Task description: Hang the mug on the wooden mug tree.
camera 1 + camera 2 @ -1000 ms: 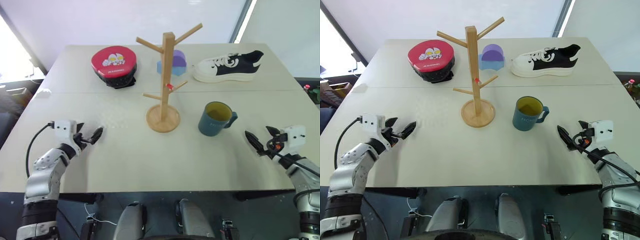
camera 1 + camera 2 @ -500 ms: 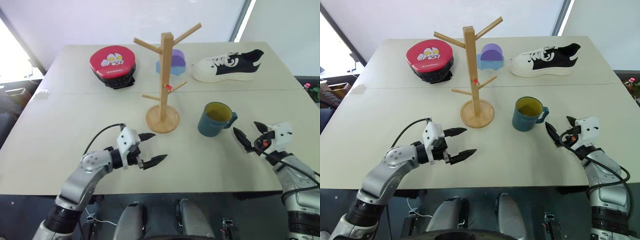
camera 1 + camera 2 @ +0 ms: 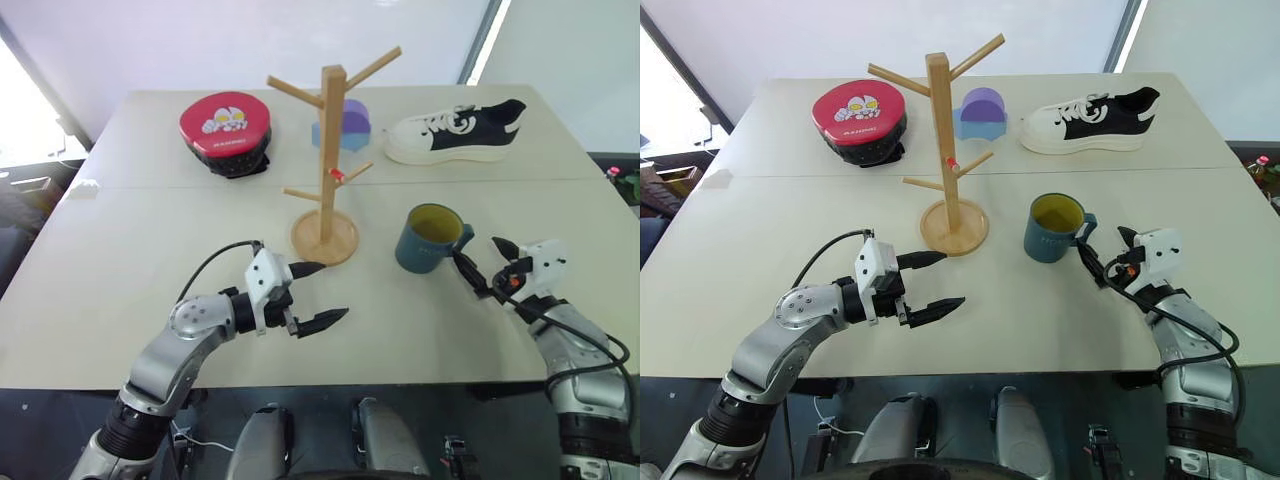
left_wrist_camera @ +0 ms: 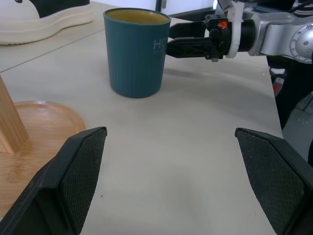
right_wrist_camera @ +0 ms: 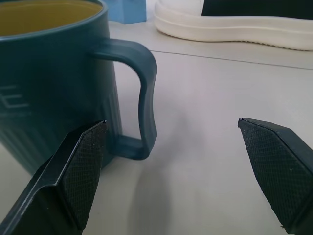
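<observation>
The dark teal mug point(image 3: 428, 240) with a yellow inside stands upright on the table, right of the wooden mug tree point(image 3: 329, 150); its handle point(image 5: 145, 97) points toward my right gripper. That right gripper point(image 3: 482, 262) is open and level, just right of the handle, with one finger close to it and not gripping. My left gripper point(image 3: 331, 291) is open in front of the tree's round base point(image 4: 34, 117), pointing right toward the mug point(image 4: 136, 51). Nothing hangs on the tree's pegs.
A red round case point(image 3: 227, 128) lies at the back left of the table. A purple and blue block point(image 3: 350, 125) sits behind the tree. A black and white sneaker point(image 3: 458, 132) lies at the back right. The table's front edge point(image 3: 350, 378) is near both arms.
My left arm has swung from the table's left side to the middle, in front of the tree base, and turned rightward. The right gripper has edged left toward the mug's handle.
</observation>
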